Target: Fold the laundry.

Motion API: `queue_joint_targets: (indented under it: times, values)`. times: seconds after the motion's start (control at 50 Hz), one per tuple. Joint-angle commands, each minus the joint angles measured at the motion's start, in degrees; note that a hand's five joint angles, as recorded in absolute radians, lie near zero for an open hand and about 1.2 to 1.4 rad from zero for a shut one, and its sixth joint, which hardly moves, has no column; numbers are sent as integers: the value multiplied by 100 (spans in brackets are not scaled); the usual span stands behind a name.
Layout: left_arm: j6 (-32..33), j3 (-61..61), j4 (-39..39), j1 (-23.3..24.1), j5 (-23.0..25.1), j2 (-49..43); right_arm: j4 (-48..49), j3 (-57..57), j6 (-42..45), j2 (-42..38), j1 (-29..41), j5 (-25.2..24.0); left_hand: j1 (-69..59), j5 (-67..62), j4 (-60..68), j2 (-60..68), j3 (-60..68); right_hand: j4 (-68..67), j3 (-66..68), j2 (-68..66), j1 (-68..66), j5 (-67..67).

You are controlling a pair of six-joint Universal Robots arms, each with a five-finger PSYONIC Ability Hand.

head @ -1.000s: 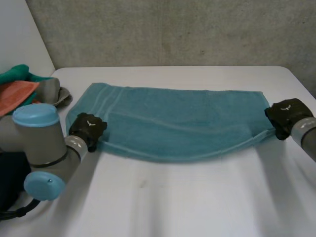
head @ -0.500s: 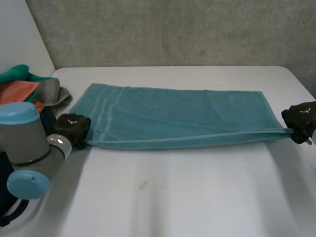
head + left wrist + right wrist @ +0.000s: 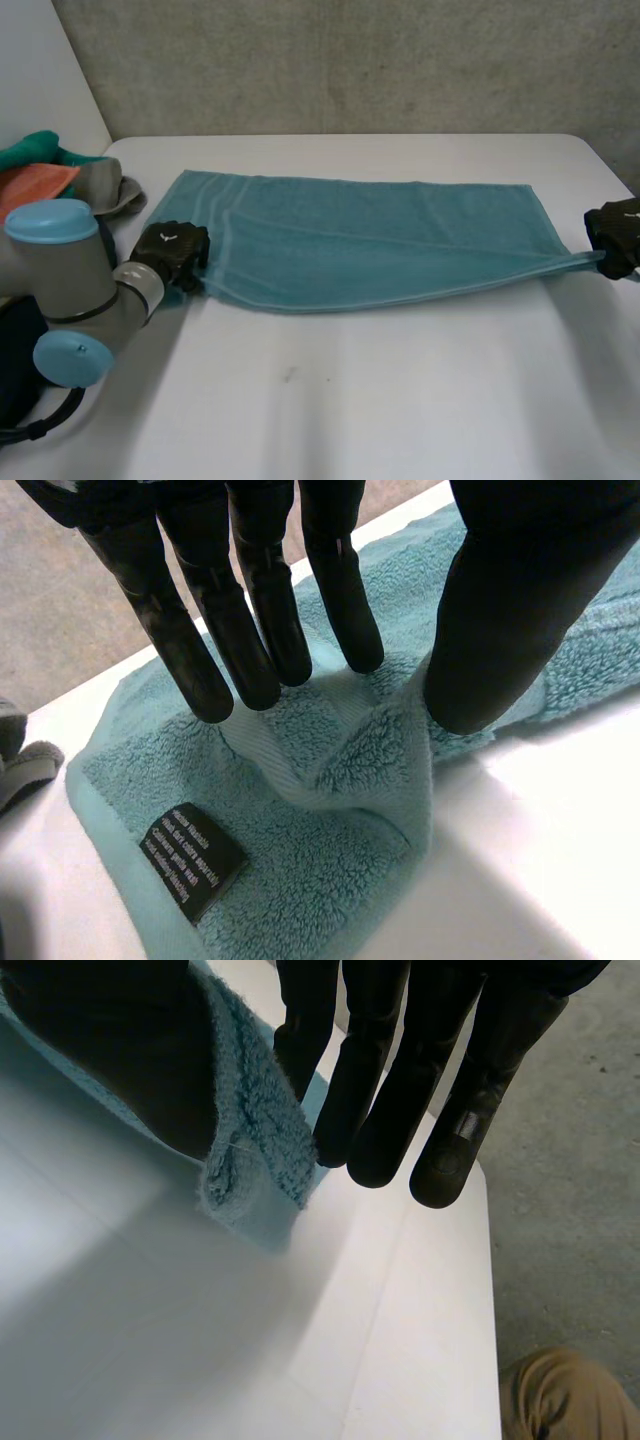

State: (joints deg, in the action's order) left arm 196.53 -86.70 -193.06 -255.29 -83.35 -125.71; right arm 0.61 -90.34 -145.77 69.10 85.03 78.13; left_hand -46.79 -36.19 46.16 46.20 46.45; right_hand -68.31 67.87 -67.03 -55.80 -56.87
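Fold in progress: my left hand (image 3: 172,250) is open at 1 near corner of the teal towel (image 3: 370,235), my right hand pinches the other over the table (image 3: 400,400); I judge folding unfinished, laundry pile (image 3: 45,178) waiting.

towel (image 3: 370,240) on table (image 3: 400,400), clothes pile (image 3: 60,175) at left

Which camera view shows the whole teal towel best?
The head view: the towel is spread across the table, left hand and right hand at its near corners. The left wrist view gives one corner with a black label, loose; the right wrist view, the other corner, pinched.
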Motion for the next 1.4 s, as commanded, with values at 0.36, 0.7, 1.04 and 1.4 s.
queue_joint_targets:
  times: [0.36, 0.7, 1.04, 1.4]
  values:
    - [667, 4, -30, 173, -735, -287, 18, 149, -189, 7, -118, 18, -346, -406, 409, 405, 380, -1169, 1213, -1297, -2420, -1313]
    - [729, 74, -364, -3, -902, -120, 18, 228, -189, -11, -135, 27, -1692, -1752, 1755, 1750, 1726, -1169, 1213, -1297, -2420, -1313]
    - [1546, -67, -250, -152, -867, -208, -17, 228, -189, -2, -118, 10, -1590, -1651, 1654, 1649, 1625, -1169, 1213, -1297, -2420, -1313]
    - [2205, -734, 2490, -548, -164, 1478, -1685, 614, 820, 33, -188, -219, -3321, -3381, 3384, 3380, 3355, -1169, 1213, -1297, -2420, -1313]
